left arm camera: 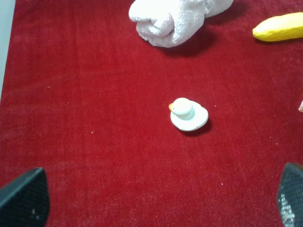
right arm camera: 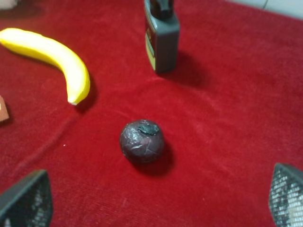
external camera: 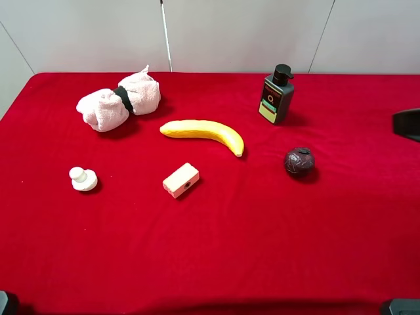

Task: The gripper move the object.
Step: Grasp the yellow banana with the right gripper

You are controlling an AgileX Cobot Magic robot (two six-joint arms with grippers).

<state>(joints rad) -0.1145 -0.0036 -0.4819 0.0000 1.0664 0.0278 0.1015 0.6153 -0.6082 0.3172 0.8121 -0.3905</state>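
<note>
Nearest, the left gripper [left arm camera: 156,198] hung over the red counter [external camera: 216,262] with its fingers [left arm camera: 23,198] spread wide, grasping nothing. A small white duck [left arm camera: 188,115] sat below it. The right gripper [right arm camera: 156,196] was in the same state, its fingers [right arm camera: 288,194] released and empty, above a dark round ball [right arm camera: 141,141]. A little further lay a cream block [external camera: 180,180]. Behind it the banana [external camera: 203,133] rested flat near the middle of the counter, apart from all other things and touched by no gripper. At the far side stood a rolled pink towel [external camera: 119,102] and a dark pump bottle [external camera: 276,95]. In my judgement the task was not yet begun: reaching, grasping and moving the banana were all left to do.
</note>
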